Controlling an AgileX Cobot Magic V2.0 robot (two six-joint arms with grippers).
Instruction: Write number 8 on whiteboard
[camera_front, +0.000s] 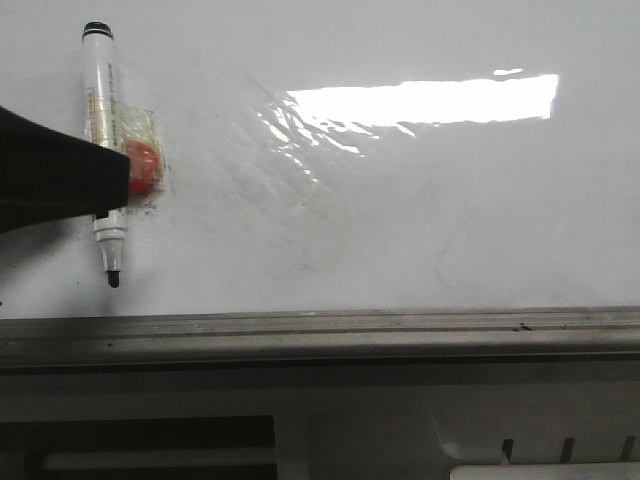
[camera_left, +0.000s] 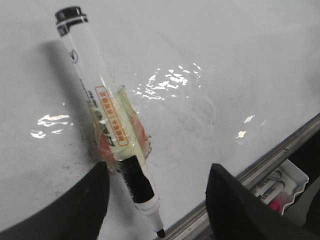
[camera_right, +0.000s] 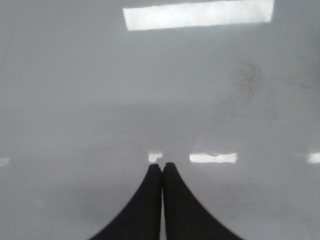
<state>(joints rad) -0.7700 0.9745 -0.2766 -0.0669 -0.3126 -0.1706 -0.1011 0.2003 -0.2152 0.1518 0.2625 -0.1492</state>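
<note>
The whiteboard (camera_front: 400, 220) is glossy white with faint grey smudges. No number 8 shows on it. A white marker pen (camera_front: 103, 110) lies on its left part, black tip bare and pointing at the grey frame strip (camera_front: 320, 330). A red and yellow taped pad (camera_front: 145, 165) is wrapped round its middle. My left gripper (camera_front: 100, 180) comes in from the left over the pen. In the left wrist view the gripper (camera_left: 159, 167) is open, and the pen (camera_left: 95, 85) lies between the jaws, close to one finger (camera_left: 75, 210). My right gripper (camera_right: 162, 165) is shut and empty over bare board (camera_right: 75, 100).
Bright light glare (camera_front: 420, 100) lies across the board, with wrinkled reflections to its left. Past the frame strip in the left wrist view, a small white tray (camera_left: 287, 172) holds spare markers. Grey machine housing (camera_front: 320, 420) runs below the frame in the front view.
</note>
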